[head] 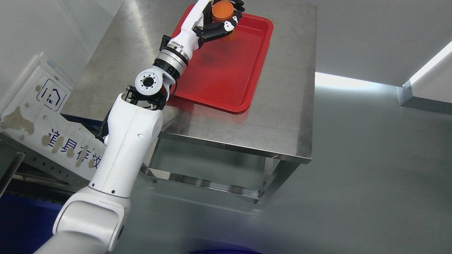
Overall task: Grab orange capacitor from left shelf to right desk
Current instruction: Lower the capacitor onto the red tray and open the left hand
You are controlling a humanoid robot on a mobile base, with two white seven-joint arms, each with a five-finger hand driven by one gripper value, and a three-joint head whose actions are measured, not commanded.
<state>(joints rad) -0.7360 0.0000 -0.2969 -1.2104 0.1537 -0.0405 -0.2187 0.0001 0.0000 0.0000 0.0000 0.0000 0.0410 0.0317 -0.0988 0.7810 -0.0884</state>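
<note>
An orange cylindrical capacitor (222, 12) is at the top of the head view, over the far end of a red tray (229, 70). My left hand (226, 19) is shut on it, black fingers (215, 30) wrapped around its side. Whether the capacitor touches the tray floor I cannot tell. The left arm reaches up from the lower left across the steel desk (286, 116). The right arm is out of view.
The red tray lies on the steel desk, whose front edge and legs (272, 180) show below. A white sign panel (42, 116) and shelf frame stand at the left. Grey floor spreads to the right.
</note>
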